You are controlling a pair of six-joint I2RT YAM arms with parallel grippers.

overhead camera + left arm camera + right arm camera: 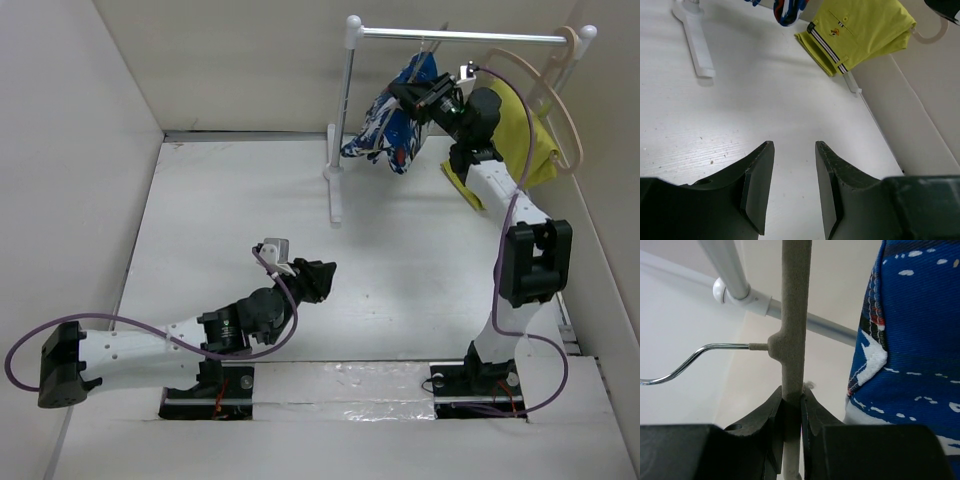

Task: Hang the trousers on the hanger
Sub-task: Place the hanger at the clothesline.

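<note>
The blue-and-white printed trousers (pixel 392 128) hang draped in a bunch under the rail, over the thin grey hanger (pixel 792 315), whose metal hook (pixel 685 365) points sideways close to the rail. My right gripper (pixel 428 97) is raised at the rail and shut on the hanger's bar (pixel 792 390), with the trousers (pixel 912 340) just to its right. I cannot tell whether the hook rests on the rail. My left gripper (pixel 322 276) is well above the table's middle, open and empty (pixel 794 145). The trousers' lower edge (pixel 787 10) shows at the top of the left wrist view.
A white-posted rail (pixel 450 36) stands at the back, its post (pixel 340 120) and foot (pixel 695 40) on the table. A yellow garment (pixel 525 135) hangs on a pale beige hanger (pixel 560 90) at the right end. Walls enclose the table on three sides.
</note>
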